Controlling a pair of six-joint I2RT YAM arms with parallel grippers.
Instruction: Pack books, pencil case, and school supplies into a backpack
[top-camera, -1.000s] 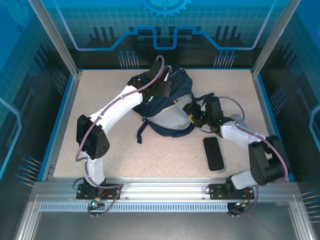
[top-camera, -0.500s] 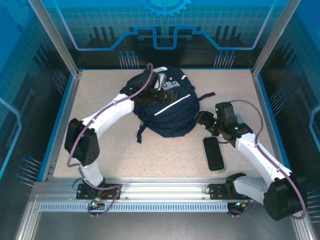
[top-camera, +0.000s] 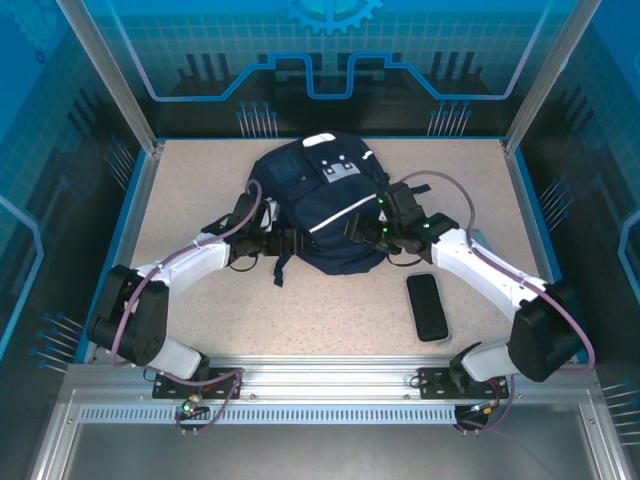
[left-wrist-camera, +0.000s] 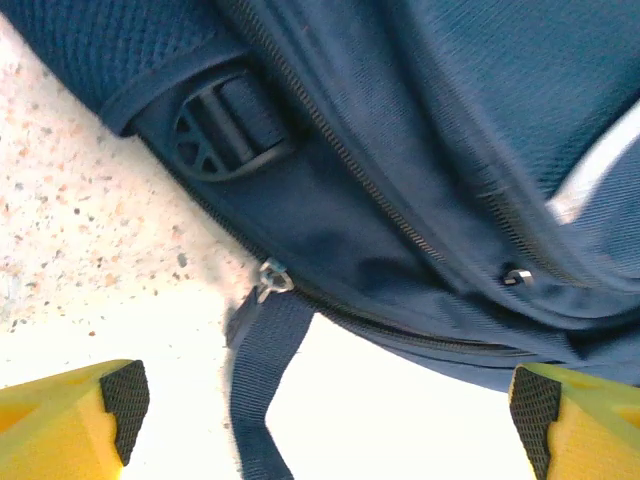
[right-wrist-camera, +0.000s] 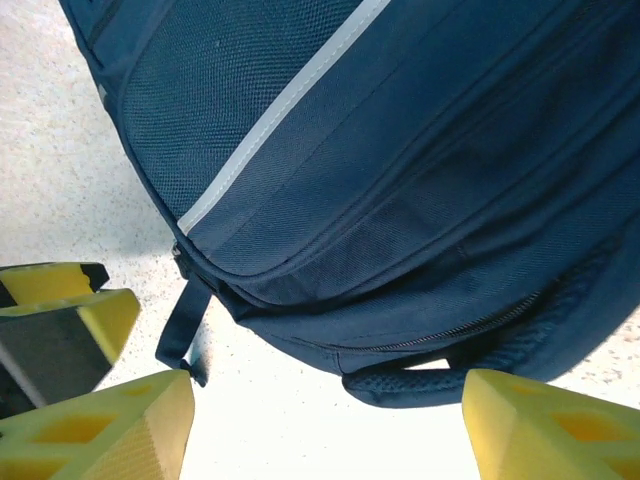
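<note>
Backpack (top-camera: 325, 205): navy woven fabric with a white reflective stripe, zip seams and dark webbing straps. It lies at the upper centre of the speckled desk (top-camera: 200, 190).
Left tool (top-camera: 290, 243): yellow fingers spread wide, holding nothing, just beside the pack's lower-left edge.
Right tool (top-camera: 358, 228): spread wide, holding nothing, at the lower-right edge.
Black phone (top-camera: 427, 306): flat with rounded corners, lower right, apart from the pack.
</note>
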